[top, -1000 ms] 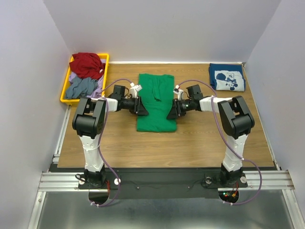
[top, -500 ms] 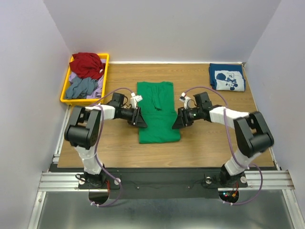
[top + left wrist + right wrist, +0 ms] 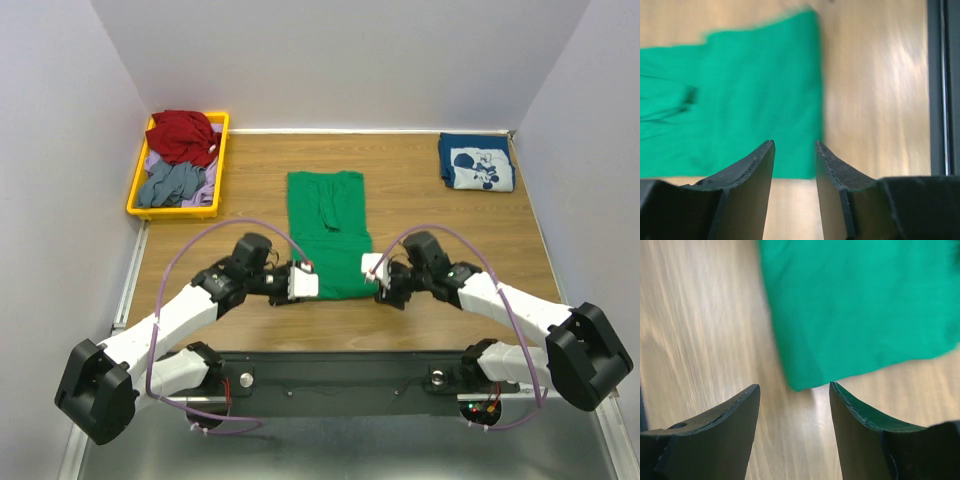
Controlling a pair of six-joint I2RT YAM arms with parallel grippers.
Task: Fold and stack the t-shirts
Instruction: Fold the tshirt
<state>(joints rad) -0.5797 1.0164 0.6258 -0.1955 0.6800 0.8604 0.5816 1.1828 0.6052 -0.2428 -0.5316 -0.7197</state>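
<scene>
The green t-shirt (image 3: 327,232) lies flat in the middle of the table, folded into a long strip. The navy t-shirt with the white cartoon print (image 3: 476,162) lies folded at the far right corner. My left gripper (image 3: 310,282) is open and empty at the green shirt's near left corner; that corner shows in the left wrist view (image 3: 790,100). My right gripper (image 3: 370,275) is open and empty at the near right corner; the cloth shows in the right wrist view (image 3: 860,305). Neither gripper holds cloth.
A yellow bin (image 3: 138,189) at the far left holds a red garment (image 3: 183,134) and grey and lilac clothes. The table's near edge and a metal rail (image 3: 330,372) run just on the near side of both grippers.
Both arms have swung from the green shirt's sides toward its near corners. The shirt's near edge has shifted slightly.
</scene>
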